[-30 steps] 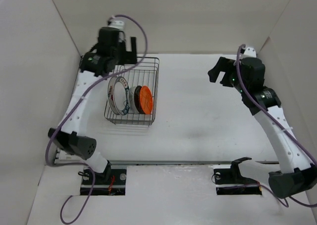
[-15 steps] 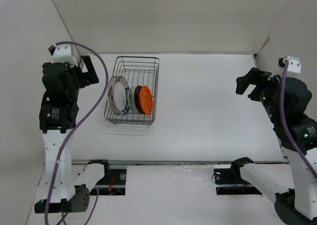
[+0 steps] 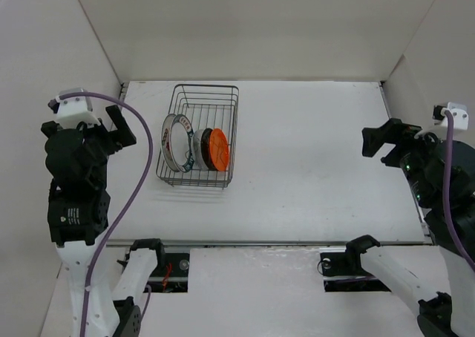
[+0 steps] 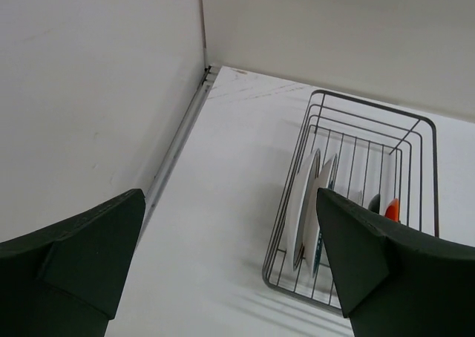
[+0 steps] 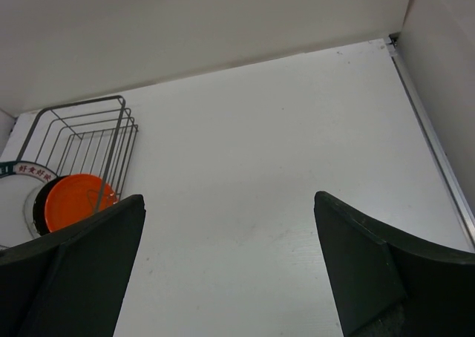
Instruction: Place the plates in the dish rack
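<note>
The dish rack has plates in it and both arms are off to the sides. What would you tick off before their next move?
1. Plates upright in the dish rack: ok. The orange plate, black plate and white plates stand on edge between the wires.
2. Exact plate count: cannot tell, because they overlap.
3. No plate lying on the table: ok, none shows in any view.
4. Left gripper open and empty: ok.
5. Right gripper open and empty: ok.
6. Both grippers apart from the dish rack: ok.
</note>
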Motion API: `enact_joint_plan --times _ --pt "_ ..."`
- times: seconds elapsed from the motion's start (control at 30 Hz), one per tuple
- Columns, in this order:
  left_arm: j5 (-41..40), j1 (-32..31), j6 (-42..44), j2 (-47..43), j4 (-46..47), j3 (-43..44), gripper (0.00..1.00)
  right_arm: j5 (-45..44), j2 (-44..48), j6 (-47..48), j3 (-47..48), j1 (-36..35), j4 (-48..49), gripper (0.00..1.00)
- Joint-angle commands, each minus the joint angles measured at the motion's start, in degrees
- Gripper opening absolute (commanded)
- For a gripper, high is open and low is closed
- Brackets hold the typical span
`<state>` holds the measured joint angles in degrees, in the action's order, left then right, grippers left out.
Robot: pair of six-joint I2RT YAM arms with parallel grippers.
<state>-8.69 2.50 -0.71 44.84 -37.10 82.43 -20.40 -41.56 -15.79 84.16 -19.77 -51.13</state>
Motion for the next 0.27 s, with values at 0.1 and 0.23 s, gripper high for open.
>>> enact_joint_plan --times 0.1,0.23 --pt "4.8 3.6 -0.8 0.3 -0.2 -0.6 0.99 -3.2 0.5 0.7 0.2 -3.1 -0.6 1.00" --pt "6.6 5.2 -0.8 0.3 -0.2 -0.6 0.99 -4.4 0.5 0.7 0.2 -3.7 -1.2 1.00"
